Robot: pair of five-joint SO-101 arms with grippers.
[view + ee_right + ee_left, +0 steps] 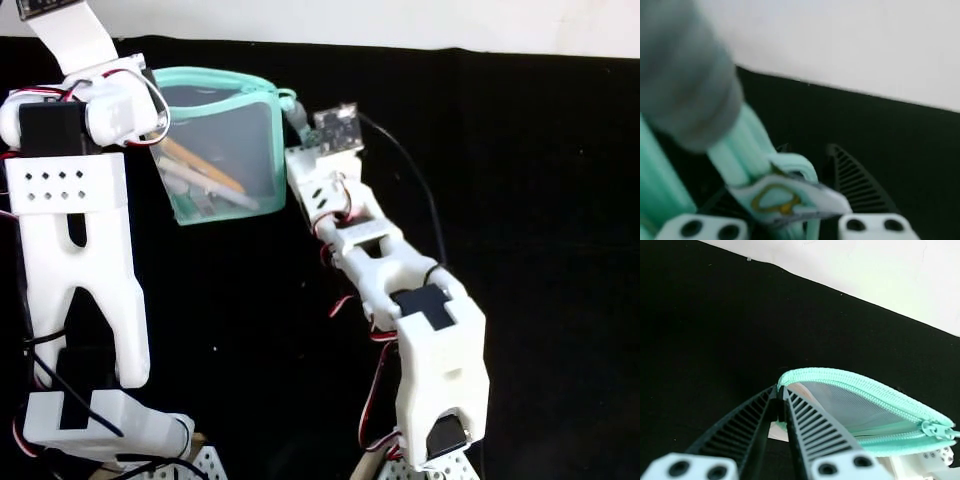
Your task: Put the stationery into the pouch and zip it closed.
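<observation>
Surface (540,200): black, matte, bordered by a white strip (450,25) along the far edge. Two white arm bases (100,425) stand at near edge. Pouch (225,150) far left; contact with surface unclear.

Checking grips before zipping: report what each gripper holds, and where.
The left gripper is shut on the pouch, at the rim's end away from the zipper pull. The right gripper is at the pull; whether it holds it cannot be told.
</observation>
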